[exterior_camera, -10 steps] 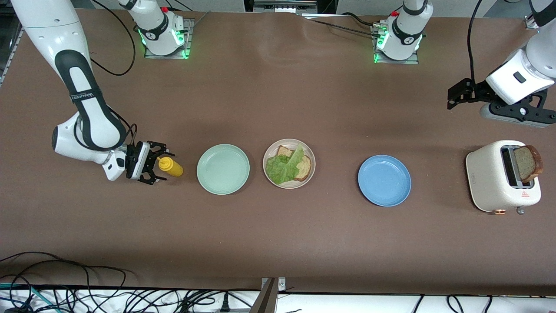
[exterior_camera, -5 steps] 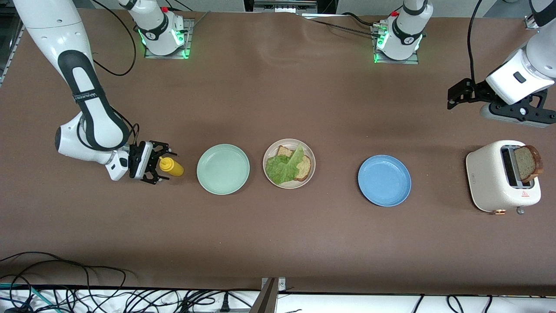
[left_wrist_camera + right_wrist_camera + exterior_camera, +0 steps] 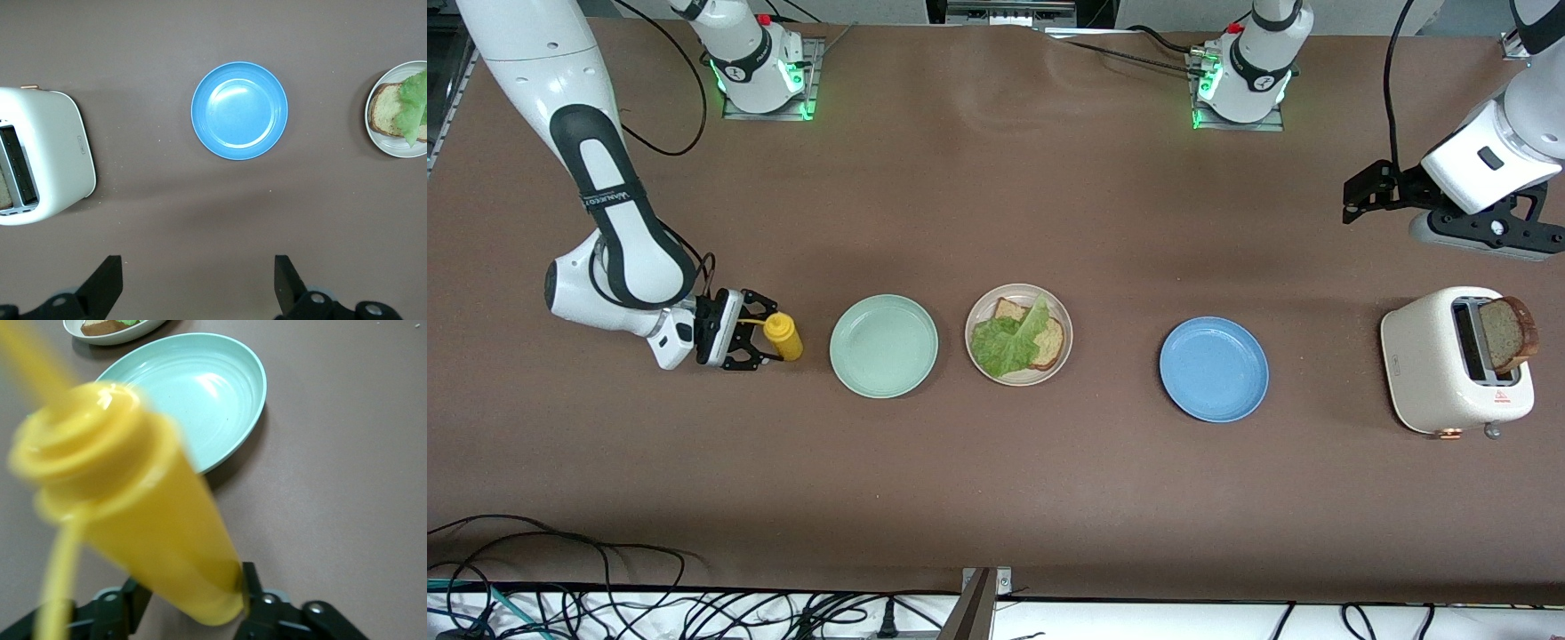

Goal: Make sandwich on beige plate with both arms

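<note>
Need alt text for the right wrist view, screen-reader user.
Close up, the right gripper has its fingers on either side of a yellow squeeze bottle at its base. Past it sits a mint-green plate, with the edge of the beige plate showing bread and lettuce.

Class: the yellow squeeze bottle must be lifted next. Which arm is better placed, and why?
Right: the right gripper already straddles the yellow bottle. The left gripper waits open above the toaster's end.

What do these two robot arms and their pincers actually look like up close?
Both arms are glossy white with black joint bands and trailing black cables. The right arm carries small white lettering on a black band. Each ends in a black two-finger gripper: the right gripper and the left gripper. Their bases glow green.
</note>
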Robot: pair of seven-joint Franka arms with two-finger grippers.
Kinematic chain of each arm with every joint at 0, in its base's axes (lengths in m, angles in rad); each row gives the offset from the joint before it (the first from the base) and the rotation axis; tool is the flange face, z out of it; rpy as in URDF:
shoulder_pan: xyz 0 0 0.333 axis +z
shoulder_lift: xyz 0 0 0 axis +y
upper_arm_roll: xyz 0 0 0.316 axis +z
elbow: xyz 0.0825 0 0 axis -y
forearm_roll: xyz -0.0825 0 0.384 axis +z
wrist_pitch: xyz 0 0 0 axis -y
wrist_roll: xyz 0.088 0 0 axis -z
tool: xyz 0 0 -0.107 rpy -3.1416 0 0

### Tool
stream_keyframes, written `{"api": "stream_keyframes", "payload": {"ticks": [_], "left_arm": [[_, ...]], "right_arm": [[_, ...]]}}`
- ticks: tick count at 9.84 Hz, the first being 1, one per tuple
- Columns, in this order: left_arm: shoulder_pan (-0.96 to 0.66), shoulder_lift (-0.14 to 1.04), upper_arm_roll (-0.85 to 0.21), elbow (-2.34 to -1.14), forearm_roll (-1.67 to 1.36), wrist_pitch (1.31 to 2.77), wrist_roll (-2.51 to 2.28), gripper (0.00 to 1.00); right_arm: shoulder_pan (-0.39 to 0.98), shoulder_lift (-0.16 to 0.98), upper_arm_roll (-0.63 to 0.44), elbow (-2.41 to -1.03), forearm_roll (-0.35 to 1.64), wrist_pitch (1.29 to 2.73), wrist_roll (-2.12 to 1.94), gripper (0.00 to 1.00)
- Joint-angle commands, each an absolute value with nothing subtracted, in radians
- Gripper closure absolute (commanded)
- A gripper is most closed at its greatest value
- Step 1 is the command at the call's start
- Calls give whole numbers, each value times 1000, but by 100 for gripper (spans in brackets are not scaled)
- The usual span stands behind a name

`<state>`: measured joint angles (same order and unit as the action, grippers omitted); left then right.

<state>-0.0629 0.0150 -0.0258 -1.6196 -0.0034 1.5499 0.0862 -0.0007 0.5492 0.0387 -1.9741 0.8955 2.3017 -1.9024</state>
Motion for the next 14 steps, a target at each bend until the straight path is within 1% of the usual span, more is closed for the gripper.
{"api": "stream_keyframes", "payload": {"ticks": [1,4,6,8,9,11,14], "left_arm": [[-64,-6,-38,-1632,-15,1542,83,0],[-67,-6,-44,-1632,-15,1543,83,0],[-67,-8,-44,-1631,-14,1542,81,0],[-67,-8,-46,-1632,-14,1542,81,0],[-67,-8,-46,-1631,-14,1542,81,0],[-67,-8,-45,-1632,-14,1542,83,0],[-67,-8,-44,-1632,-14,1542,83,0]], "right_arm": [[3,557,38,-1948,905,2293,-1922,100],[8,535,38,-1915,820,2267,-1864,100],[9,483,41,-1913,660,2250,-1673,100],[12,460,69,-1847,518,2166,-1470,100],[30,460,77,-1803,479,2123,-1385,100],[84,460,93,-1758,410,2103,-1185,100],[202,466,110,-1660,241,2053,-837,100]]}}
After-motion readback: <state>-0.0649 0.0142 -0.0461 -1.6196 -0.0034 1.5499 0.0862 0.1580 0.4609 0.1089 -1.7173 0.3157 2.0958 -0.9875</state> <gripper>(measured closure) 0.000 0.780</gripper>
